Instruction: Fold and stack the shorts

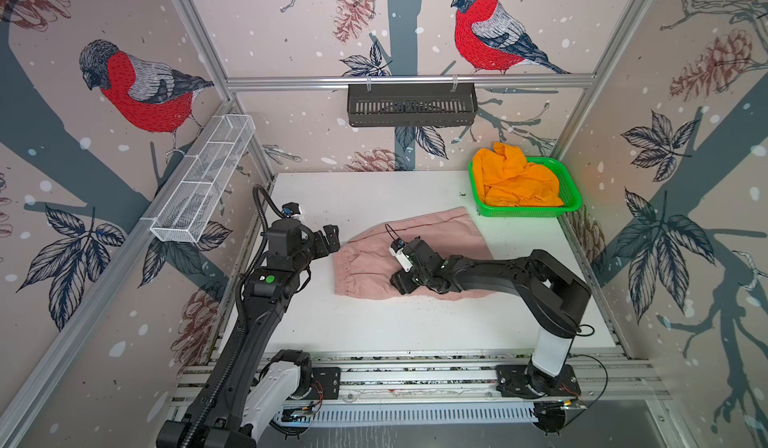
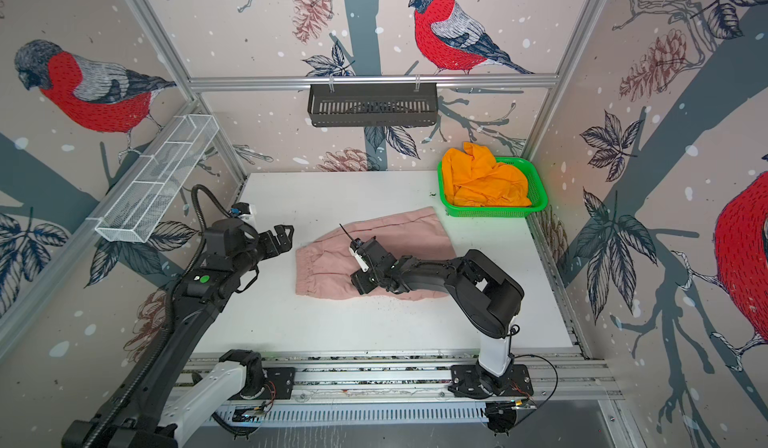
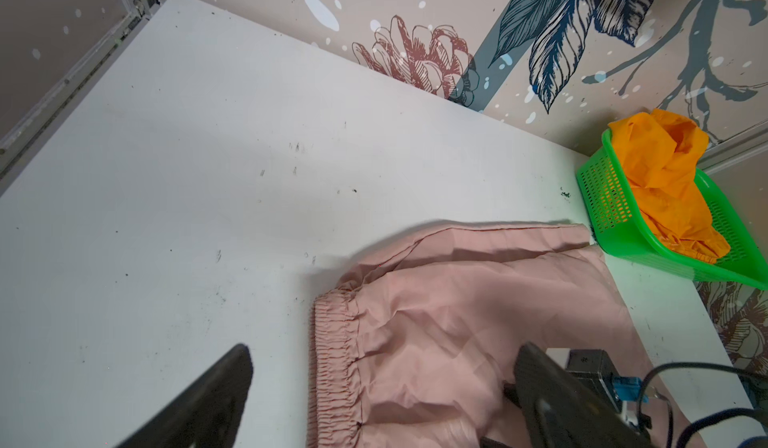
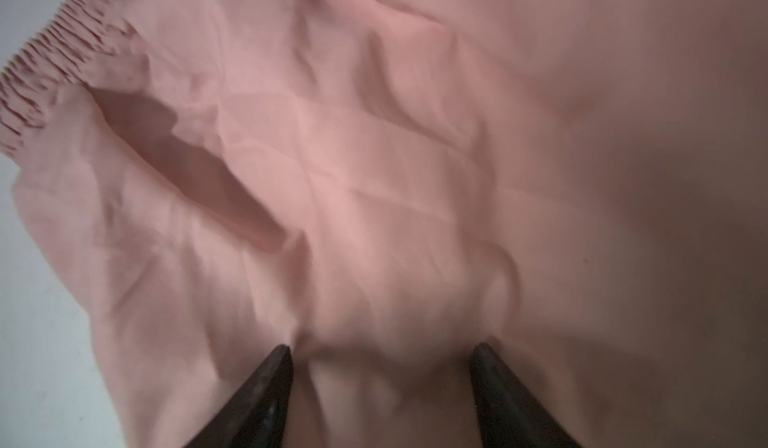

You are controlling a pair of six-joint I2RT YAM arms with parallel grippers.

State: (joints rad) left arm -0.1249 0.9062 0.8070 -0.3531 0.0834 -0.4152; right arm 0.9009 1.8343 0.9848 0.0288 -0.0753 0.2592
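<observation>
The pink shorts (image 1: 440,233) lie under the right gripper (image 4: 380,350), whose open jaws press on the cloth, with a bulge between them. Closing may pinch only 1 layer, or drag the cloth crooked. The left gripper (image 3: 384,348), wide open, hovers beside the waistband (image 3: 332,362). The orange shorts (image 1: 515,179) sit crumpled in the basket (image 1: 523,212), far beyond both grippers. The right arm (image 1: 498,275) hides the near hem.

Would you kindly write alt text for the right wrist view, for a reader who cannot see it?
Pink shorts, crumpled, fill almost the whole view, with the right gripper open and its dark tips touching the cloth. The gathered waistband and a strip of white table show at the edge.
</observation>
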